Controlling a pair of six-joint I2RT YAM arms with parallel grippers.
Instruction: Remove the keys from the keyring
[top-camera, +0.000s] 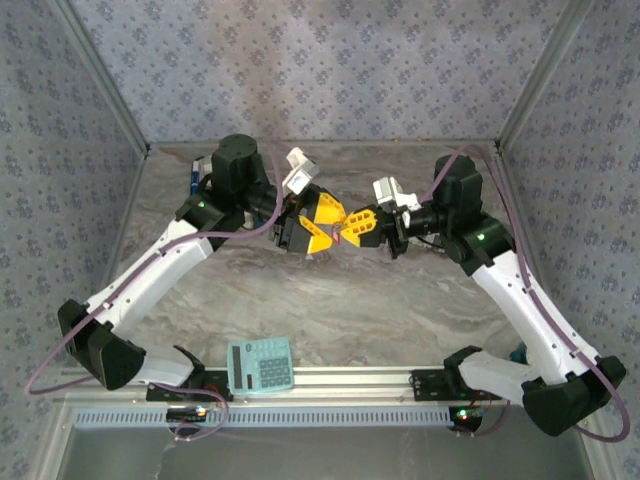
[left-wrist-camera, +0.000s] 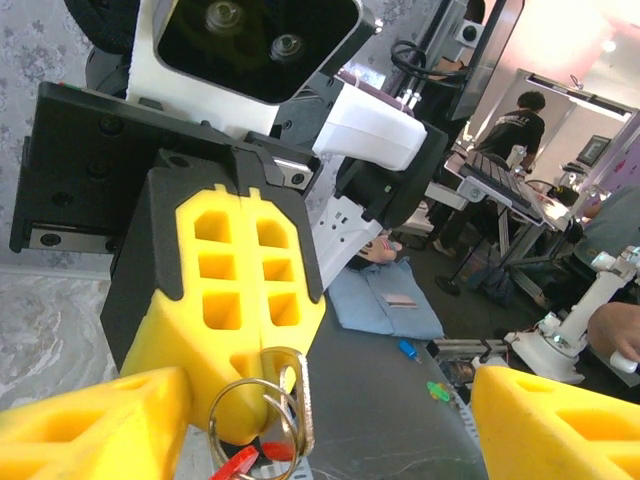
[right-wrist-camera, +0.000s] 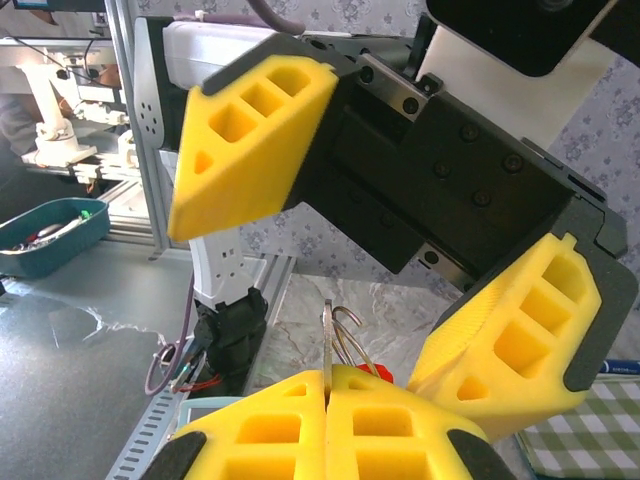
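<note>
Top external view, from the left: a teal plastic calculator (top-camera: 260, 365) with pale buttons lies flat at the near edge of the grey marbled table (top-camera: 400, 300), well apart from both my grippers.

Mid-table, my left gripper (top-camera: 333, 225) has its blocky yellow fingers apart. They are moulded with square hollows and backed by black mounts. From the right wrist, one finger (right-wrist-camera: 250, 140) stands high on the left and the other (right-wrist-camera: 520, 340) low on the right, with open space between them.

The thin silver metal split keyring (left-wrist-camera: 262, 415) sits in that space, standing on edge. The keys (left-wrist-camera: 235, 465), a small bright red oblong piece, hang under it. In the left wrist view their long axis slants down and to the left, and the frame edge cuts them off. From above the keys (top-camera: 347, 237) are a thin red sliver between the two grippers.

My right gripper (top-camera: 362, 226) has the same yellow waffled fingers, pressed flat together into one wedge (left-wrist-camera: 262, 345), and the ring is pinched at their seam.

Bare tabletop lies all round the meeting point. The patterned walls stand well off on both sides.
</note>
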